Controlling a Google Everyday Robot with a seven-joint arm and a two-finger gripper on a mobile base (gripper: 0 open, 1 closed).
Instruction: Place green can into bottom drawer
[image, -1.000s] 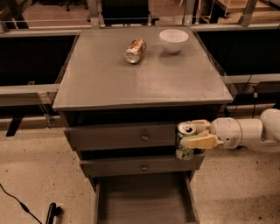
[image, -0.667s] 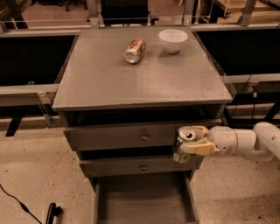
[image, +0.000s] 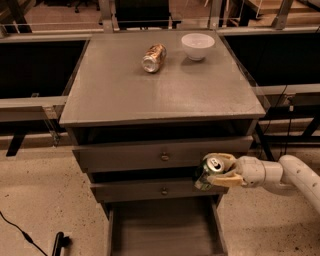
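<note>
The green can (image: 206, 172) has green-and-white print and a silver top with a pull tab. My gripper (image: 219, 170) is shut on it and holds it upright, slightly tilted, in front of the right end of the two upper drawers. The white arm reaches in from the right. The bottom drawer (image: 164, 229) is pulled open below, a long grey tray; the can hangs above its right rear corner, just over the right wall.
An orange-copper can (image: 153, 58) lies on its side on the grey cabinet top (image: 125, 95), beside a white bowl (image: 198, 46). Two drawers with brass knobs (image: 164, 156) sit above the open one. A black cable and object (image: 59, 244) lie on the floor at left.
My gripper has moved down with the green can, still in front of the right end of the drawers.
</note>
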